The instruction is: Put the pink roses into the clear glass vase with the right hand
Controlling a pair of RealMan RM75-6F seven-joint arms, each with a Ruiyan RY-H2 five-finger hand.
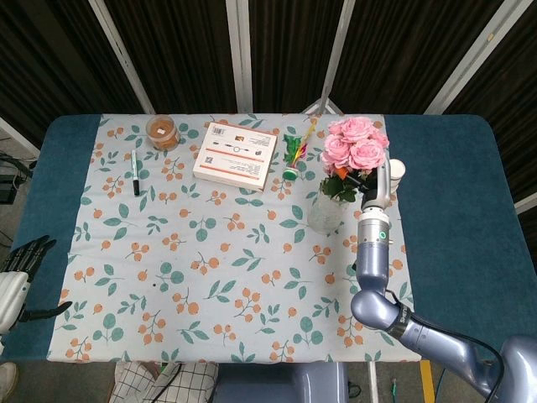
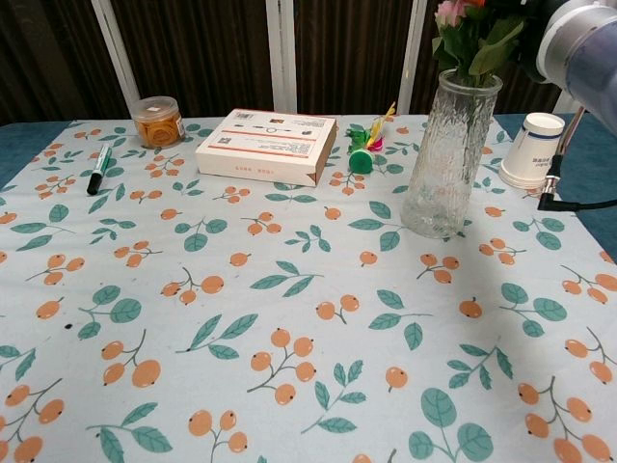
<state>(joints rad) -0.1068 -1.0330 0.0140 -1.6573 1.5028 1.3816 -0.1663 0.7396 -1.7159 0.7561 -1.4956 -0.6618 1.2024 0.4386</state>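
Observation:
The pink roses (image 1: 354,144) stand with their stems down inside the clear glass vase (image 1: 329,206) at the table's right side. In the chest view only their leaves and lowest blooms (image 2: 469,31) show above the vase (image 2: 447,154). My right hand (image 1: 367,181) sits just right of the bouquet under the blooms, gripping the stems; leaves hide most of its fingers. Its forearm (image 1: 373,243) rises from the table's near edge, and the wrist (image 2: 579,39) fills the chest view's top right corner. My left hand (image 1: 17,273) hangs off the table's left edge, holding nothing, fingers apart.
A white paper cup (image 1: 394,170) (image 2: 536,149) stands close right of the vase, beside my arm. Behind lie a flat box (image 1: 237,153), a green feathered toy (image 1: 294,155), a lidded jar (image 1: 162,131) and a marker (image 1: 134,172). The floral cloth (image 1: 210,269) covers the table.

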